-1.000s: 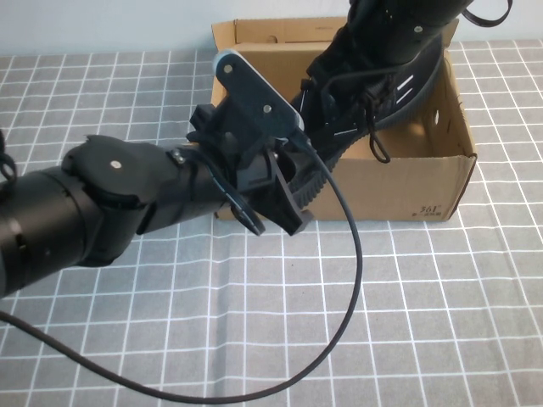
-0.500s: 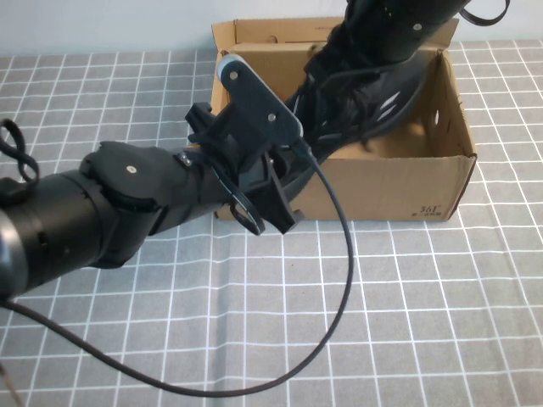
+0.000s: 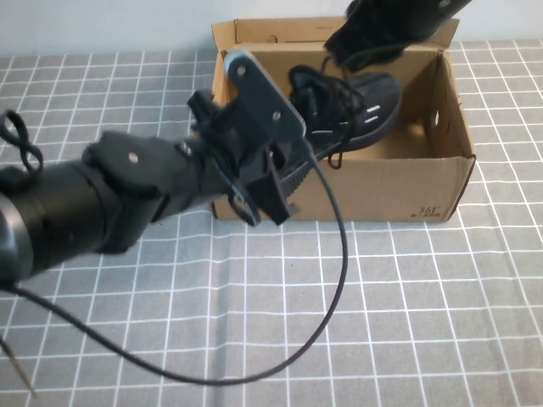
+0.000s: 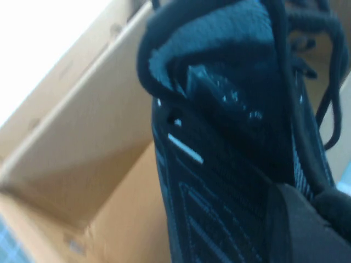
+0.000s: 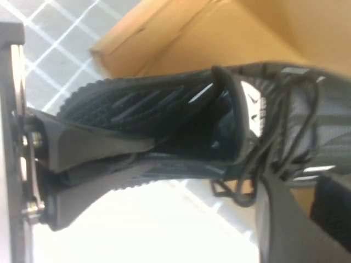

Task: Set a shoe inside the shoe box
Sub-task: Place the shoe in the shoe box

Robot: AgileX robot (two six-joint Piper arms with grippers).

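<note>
The black shoe (image 3: 356,106) is held tilted over the brown shoe box (image 3: 399,182), toe toward the far right, heel at the near left wall. My left gripper (image 3: 276,191) reaches over the box's near left corner and is shut on the shoe's heel end. The right wrist view shows its two fingers (image 5: 98,148) clamping the shoe (image 5: 164,104) by the sole. In the left wrist view the shoe (image 4: 230,137) fills the middle and right of the picture. My right gripper (image 3: 382,25) hangs above the box's far side, open, just clear of the laces.
The box's lid flap (image 3: 280,34) stands up at the far side. The box sits on a grey checked cloth (image 3: 407,305). A black cable (image 3: 339,271) loops from the left arm across the cloth in front of the box.
The shoe has come down from the right gripper and is held flatter over the box. The right gripper has let go and pulled up and back. The left arm has shifted slightly left.
</note>
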